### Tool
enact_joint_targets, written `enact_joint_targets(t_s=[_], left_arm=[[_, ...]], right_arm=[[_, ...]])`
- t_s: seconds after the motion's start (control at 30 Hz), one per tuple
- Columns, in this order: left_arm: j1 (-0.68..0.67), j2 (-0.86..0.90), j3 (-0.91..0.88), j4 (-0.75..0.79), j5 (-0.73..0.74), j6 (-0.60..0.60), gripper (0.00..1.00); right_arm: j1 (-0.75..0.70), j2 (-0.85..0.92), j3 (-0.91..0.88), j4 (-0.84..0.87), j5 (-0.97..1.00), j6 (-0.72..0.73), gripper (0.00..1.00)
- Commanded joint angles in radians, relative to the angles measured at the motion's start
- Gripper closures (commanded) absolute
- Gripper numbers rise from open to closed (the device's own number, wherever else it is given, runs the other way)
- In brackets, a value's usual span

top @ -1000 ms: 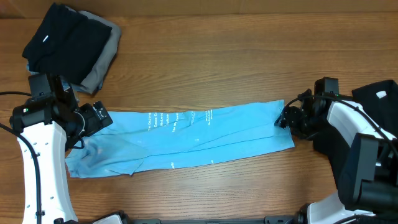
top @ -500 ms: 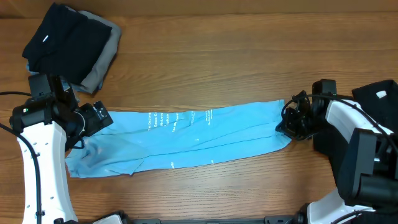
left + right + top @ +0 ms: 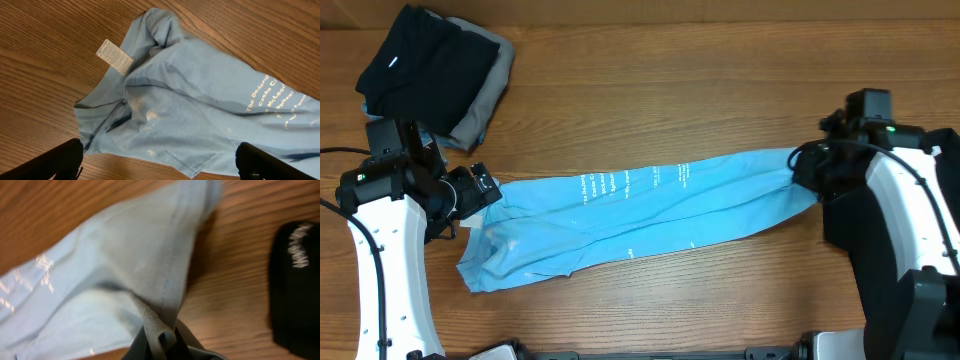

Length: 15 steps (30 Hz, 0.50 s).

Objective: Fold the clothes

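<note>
Overhead: blue T-shirt (image 3: 640, 215) end in right gripper (image 3: 801, 172)

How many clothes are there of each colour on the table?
Light blue: 1, the T-shirt
Black: 2, the black garment on the corner pile and the black garment by the right arm
Grey: 1, the grey garment under that pile
Total: 4

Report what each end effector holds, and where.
Right end effector pinches the light blue T-shirt at its hem end; left end effector is open, holding nothing.
</note>
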Motion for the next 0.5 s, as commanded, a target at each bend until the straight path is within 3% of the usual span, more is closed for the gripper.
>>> enact_joint_targets(t_s=[0.0, 0.17, 0.47], left_arm=[[0.009, 0.004, 0.007, 0.002, 0.011, 0.020, 0.00], [0.009, 0.004, 0.007, 0.001, 0.011, 0.019, 0.00], [0.009, 0.004, 0.007, 0.000, 0.011, 0.019, 0.00]], right_arm=[[0.098, -0.008, 0.014, -0.004, -0.024, 0.008, 0.96], [0.294, -0.008, 0.014, 0.041, -0.089, 0.017, 0.96], [0.667, 0.010, 0.008, 0.201, -0.086, 0.204, 0.96]])
